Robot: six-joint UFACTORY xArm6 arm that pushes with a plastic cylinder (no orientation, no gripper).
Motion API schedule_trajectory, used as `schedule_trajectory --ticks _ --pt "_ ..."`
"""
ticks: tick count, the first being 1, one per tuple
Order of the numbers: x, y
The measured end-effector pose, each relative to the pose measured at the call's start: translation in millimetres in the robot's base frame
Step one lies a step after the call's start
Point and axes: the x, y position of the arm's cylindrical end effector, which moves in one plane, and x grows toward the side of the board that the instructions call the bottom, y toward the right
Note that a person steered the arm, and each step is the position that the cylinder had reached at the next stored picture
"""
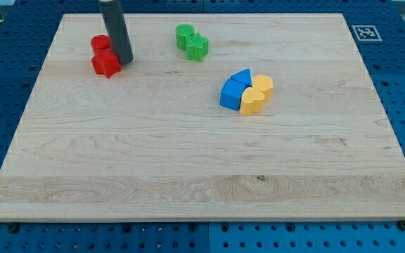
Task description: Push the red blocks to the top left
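Two red blocks sit together near the board's top left: a round red block (100, 43) and, just below it, a star-shaped red block (105, 64). My tip (125, 59) rests on the board right beside the red star block, on its right side, touching or nearly touching it. The dark rod rises from there to the view's top edge and hides part of the red round block's right side.
Two green blocks (192, 41) lie together at the top middle. Two blue blocks (235, 89) and two yellow blocks (256, 95) form a tight cluster right of centre. The wooden board (202, 176) lies on a blue pegboard; a marker tag (363, 32) is at the top right.
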Motion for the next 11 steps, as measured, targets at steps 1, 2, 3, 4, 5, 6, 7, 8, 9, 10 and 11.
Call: schedule_trajectory --ticks 1,2,3,4,5,6,7,8,9,10,11 --pt "32.5 27.1" --pt "41.4 -3.5" --pt "41.4 -48.9" --pt "31.8 -56.7" --pt "14.9 -57.0" --pt "1.6 -57.0" --pt "-12.2 -57.0" --pt "-26.7 -57.0" --pt "-41.3 -57.0" --pt "-53.8 -57.0" --pt "-49.6 -53.7"
